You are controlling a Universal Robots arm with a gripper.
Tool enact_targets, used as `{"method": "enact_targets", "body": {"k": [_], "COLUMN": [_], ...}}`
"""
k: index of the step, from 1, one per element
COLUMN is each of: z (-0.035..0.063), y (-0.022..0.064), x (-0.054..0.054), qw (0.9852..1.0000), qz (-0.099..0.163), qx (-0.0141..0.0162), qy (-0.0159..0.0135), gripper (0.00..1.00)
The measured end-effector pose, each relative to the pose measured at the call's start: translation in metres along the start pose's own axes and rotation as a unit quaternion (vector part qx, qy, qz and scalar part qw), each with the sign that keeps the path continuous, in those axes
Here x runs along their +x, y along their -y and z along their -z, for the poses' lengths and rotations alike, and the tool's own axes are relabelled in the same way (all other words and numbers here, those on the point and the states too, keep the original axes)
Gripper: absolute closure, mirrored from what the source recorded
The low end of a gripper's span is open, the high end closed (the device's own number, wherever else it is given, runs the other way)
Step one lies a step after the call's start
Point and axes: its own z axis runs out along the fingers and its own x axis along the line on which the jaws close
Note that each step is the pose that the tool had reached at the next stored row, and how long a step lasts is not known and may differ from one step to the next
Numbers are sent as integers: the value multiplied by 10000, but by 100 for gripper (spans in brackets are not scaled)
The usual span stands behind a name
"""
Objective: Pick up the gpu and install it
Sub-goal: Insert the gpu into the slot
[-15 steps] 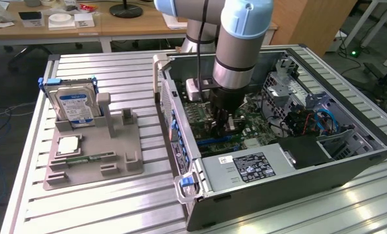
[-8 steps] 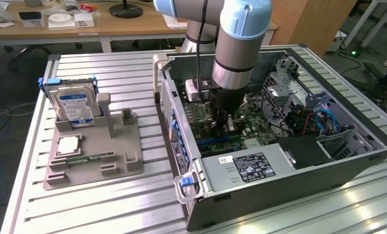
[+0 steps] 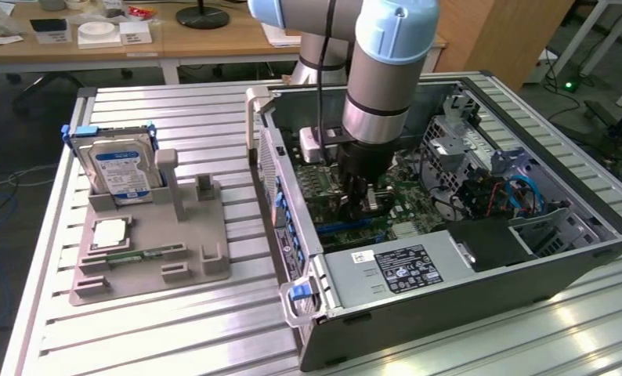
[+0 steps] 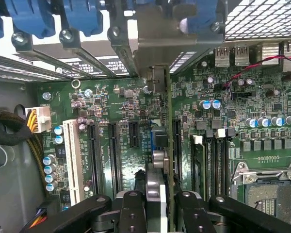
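Observation:
My gripper [image 4: 157,206] is shut on the gpu [image 4: 159,155], which I see edge-on in the wrist view, running from between the black fingers [image 4: 131,211] up to its pale metal bracket [image 4: 177,41]. The card hangs upright just above the green motherboard [image 4: 121,102], beside a long black expansion slot [image 4: 177,150]; whether it touches the slot I cannot tell. Its bracket end lies at the case's rear slot openings. In the exterior view the gripper [image 3: 360,205] reaches down into the open computer case [image 3: 593,227], over the motherboard [image 3: 327,184].
Blue retaining clips [image 4: 29,19] line the rear wall. A white slot [image 4: 72,160], a memory module [image 4: 199,160] and the CPU socket [image 4: 269,189] flank the card. On the exterior view's left, a grey fixture [image 3: 175,270] carries a blue-labelled hard drive [image 3: 121,168]. The power supply [image 3: 395,270] fills the case's near end.

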Motion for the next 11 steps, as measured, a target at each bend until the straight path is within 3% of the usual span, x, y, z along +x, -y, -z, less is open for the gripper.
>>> {"method": "enact_targets", "body": {"k": [11], "z": [3], "y": [2], "x": [20], "qw": [10000], "qz": [0], "qx": [0], "qy": [1], "gripper": [71]}}
